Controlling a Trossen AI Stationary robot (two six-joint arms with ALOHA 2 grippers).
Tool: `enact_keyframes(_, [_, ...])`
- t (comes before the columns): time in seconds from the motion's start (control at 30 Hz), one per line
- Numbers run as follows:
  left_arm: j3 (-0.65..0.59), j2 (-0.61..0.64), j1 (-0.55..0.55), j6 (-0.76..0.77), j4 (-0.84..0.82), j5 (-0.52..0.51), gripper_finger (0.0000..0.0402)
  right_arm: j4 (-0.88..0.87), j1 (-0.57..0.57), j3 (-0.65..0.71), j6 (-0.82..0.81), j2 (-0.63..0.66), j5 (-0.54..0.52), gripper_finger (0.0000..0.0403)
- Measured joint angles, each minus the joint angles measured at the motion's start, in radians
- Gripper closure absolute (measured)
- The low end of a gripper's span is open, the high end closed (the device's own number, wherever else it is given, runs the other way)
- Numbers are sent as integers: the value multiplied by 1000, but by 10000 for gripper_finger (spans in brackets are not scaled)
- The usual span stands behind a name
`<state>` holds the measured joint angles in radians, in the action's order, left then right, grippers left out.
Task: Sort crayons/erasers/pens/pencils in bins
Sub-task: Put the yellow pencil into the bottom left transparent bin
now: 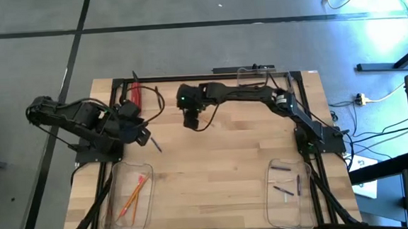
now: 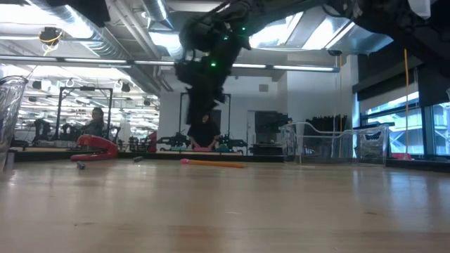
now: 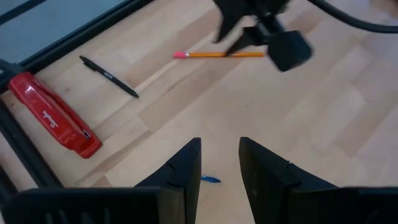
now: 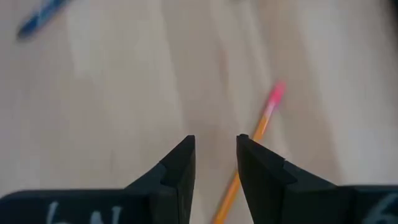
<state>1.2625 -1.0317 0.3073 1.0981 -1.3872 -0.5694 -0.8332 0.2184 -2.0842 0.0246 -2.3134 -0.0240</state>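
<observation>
— What's sitting nearest us on the pale wooden table (image 1: 214, 171)?

— Two clear rounded plastic bins. The one at about seven o'clock (image 1: 118, 220) is holding long orange-yellow pencils (image 1: 134, 198); the one at about five o'clock (image 1: 275, 211) is holding short purple-dark crayons (image 1: 285, 190). A third clear bin (image 1: 262, 73) is standing far off, near one o'clock.

— And the arms?

— The left gripper (image 3: 219, 163) is hanging over the table at about nine o'clock, its two dark fingers parted with only bare wood between them, so it is gripping nothing. A small blue stick (image 3: 210, 180) is lying on the wood just under its fingertips.

— The right one?

— The right gripper (image 4: 214, 149) is reaching in toward the middle at about twelve o'clock, pointing down. Its fingers are standing apart too, empty. A loose orange-yellow pencil with a pink eraser end (image 4: 252, 149) is lying on the table just beside one finger, running slantwise under it. They are not touching.

— Anything farther back?

— Toward eleven o'clock, a thin black pen (image 3: 108, 76) is lying on the wood, and beyond it a red stapler (image 3: 55, 115) is resting against the dark frame at the table's edge. Past the table, a person is sitting in the room (image 2: 95, 121).
</observation>
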Motion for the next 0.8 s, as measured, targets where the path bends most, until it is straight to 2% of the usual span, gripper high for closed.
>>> enact_keyframes(0.13, [0, 0, -21, 0, 0, 1, 300, -205, 25, 0, -36, 0, 120, 287])
enact_keyframes(0.2, [0, 0, -32, -1, 0, 0, 300, -242, 33, 0, -43, -4, 154, 287])
enact_keyframes(0.47, [0, 0, -70, -8, 0, 1, 300, -232, 74, 0, -195, -9, 159, 287])
enact_keyframes(0.57, [0, 0, -79, -8, 0, 4, 300, -232, 80, 0, -229, -9, 125, 287])
enact_keyframes(0.8, [0, 0, -95, -7, 0, 10, 300, -204, 80, 54, -265, -8, 124, 287])
